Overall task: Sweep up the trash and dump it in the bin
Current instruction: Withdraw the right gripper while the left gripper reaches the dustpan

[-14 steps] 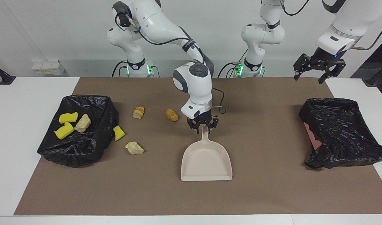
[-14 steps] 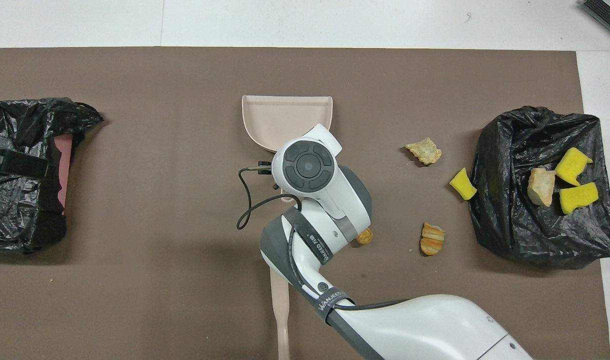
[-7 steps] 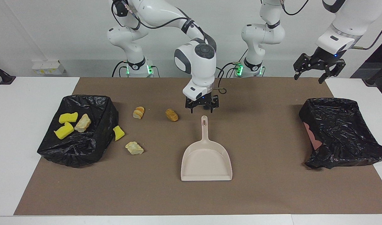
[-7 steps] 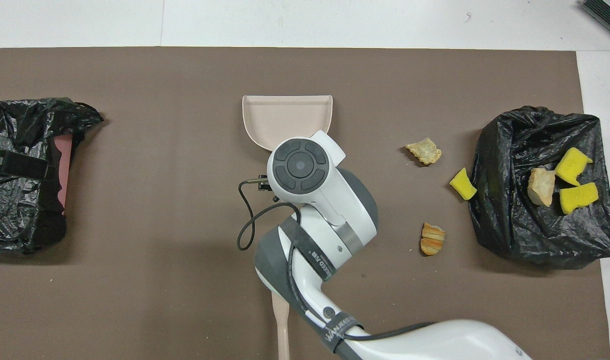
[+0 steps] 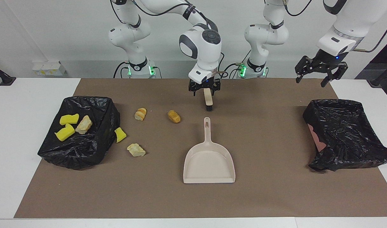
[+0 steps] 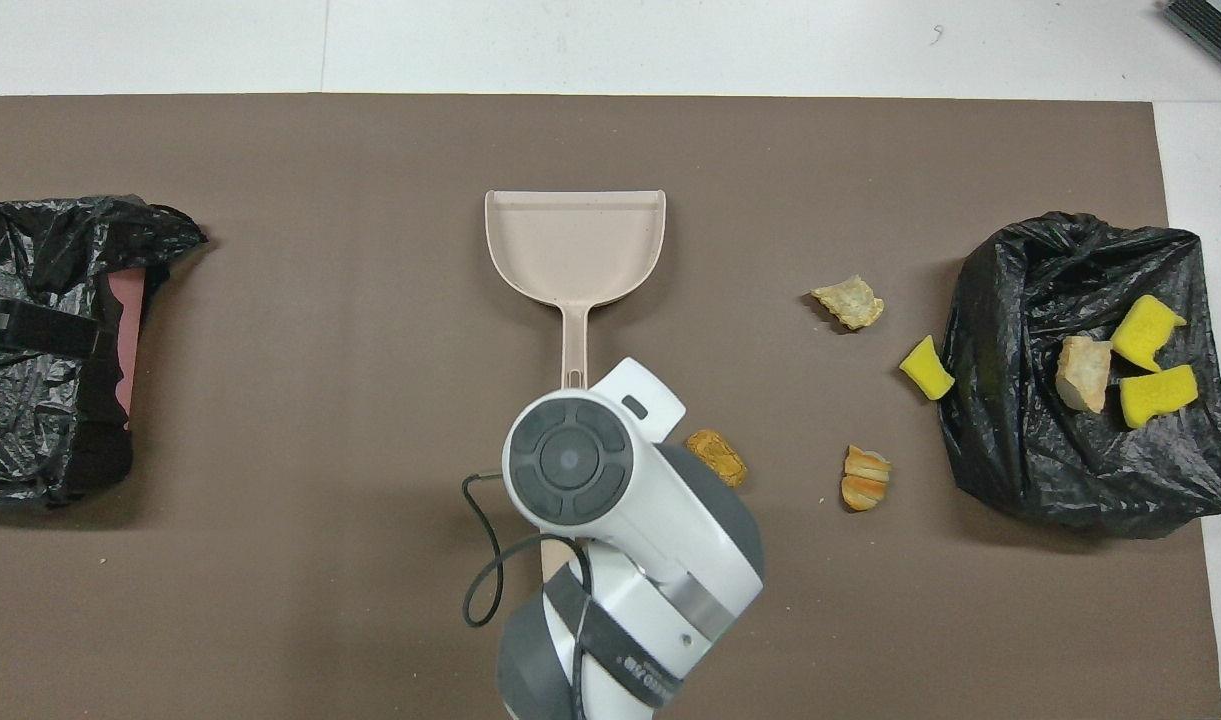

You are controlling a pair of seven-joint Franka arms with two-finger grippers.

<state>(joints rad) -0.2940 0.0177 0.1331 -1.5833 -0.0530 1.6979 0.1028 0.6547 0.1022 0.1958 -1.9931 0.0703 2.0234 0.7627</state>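
Four trash lumps lie on the brown mat: a yellow sponge chunk (image 5: 120, 134), a pale bread piece (image 5: 136, 149), a sliced bread piece (image 5: 140, 113) and an orange-brown piece (image 5: 174, 116). Two yellow chunks (image 5: 66, 125) and a tan piece (image 5: 84, 124) lie in the black-bagged bin (image 5: 85, 152) at the right arm's end. My right gripper (image 5: 204, 91) is open, its fingers well above the beige brush's handle (image 5: 207, 98). The brush lies nearer to the robots than the beige dustpan (image 5: 209, 161). My left gripper (image 5: 318, 71) is open and waits raised over the left arm's end of the table.
A second black-bagged bin (image 5: 345, 136) stands at the left arm's end. In the overhead view the right arm's wrist (image 6: 570, 465) covers the brush and the gripper. The dustpan (image 6: 575, 245) lies mid-mat with its handle pointing toward the robots.
My right gripper left the dustpan's handle, rose and drew back toward the robots, and now stands well above the brush's handle. The dustpan stayed flat on the mat. The left arm barely moved.
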